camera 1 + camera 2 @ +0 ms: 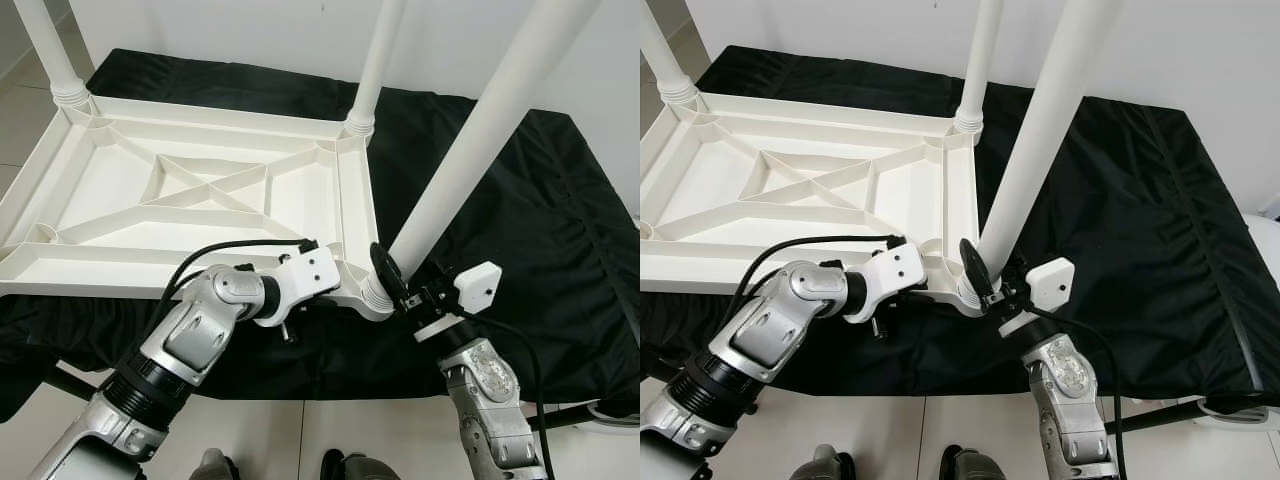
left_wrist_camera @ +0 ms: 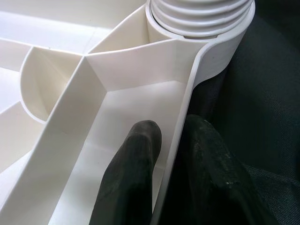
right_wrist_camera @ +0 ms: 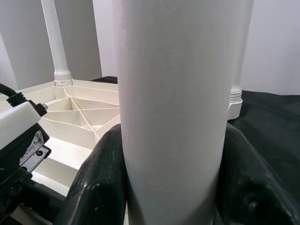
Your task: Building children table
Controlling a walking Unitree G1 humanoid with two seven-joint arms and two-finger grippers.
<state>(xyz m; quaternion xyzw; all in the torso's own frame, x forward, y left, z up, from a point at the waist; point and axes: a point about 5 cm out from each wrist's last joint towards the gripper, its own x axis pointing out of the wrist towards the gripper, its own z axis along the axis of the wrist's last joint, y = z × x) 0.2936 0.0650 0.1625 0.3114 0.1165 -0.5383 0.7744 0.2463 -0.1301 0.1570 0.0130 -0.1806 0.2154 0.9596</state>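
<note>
Bottom edge of the left eye view cuts off both silver arms and two dark rounded shapes between them, too cropped to identify. Left gripper (image 2: pixel 164 154) sits low centre-left of that view, at the near rim of the upturned white tabletop (image 1: pixel 60 215); its fingertips are hidden there behind the white wrist housing, but the left wrist view shows them closed on the rim wall, one black finger (image 2: pixel 133 168) inside the ribbed tray, the other outside on the black cloth (image 1: pixel 520 230), pressed on either side of the thin wall. Right gripper (image 3: pixel 171 178) is at lower centre-right, clamped round the base of the near leg (image 1: pixel 480 140); in the right wrist view the two fingers hug both sides of the white tube, whose top runs out of frame. That leg stands in the near right corner socket (image 2: pixel 199 16), tilted up to the upper right; ridged threads show at the collar, how deep it is seated cannot be told. The tabletop lies underside up on the cloth, left half of the frame, its rib compartments holding nothing visible; its left edge is cut off. Farther back, a second leg (image 1: pixel 375 60) stands in the far right corner and a third leg (image 1: pixel 45 45) in the far left corner, both cropped at the top. White wall (image 1: pixel 250 30) behind.
</note>
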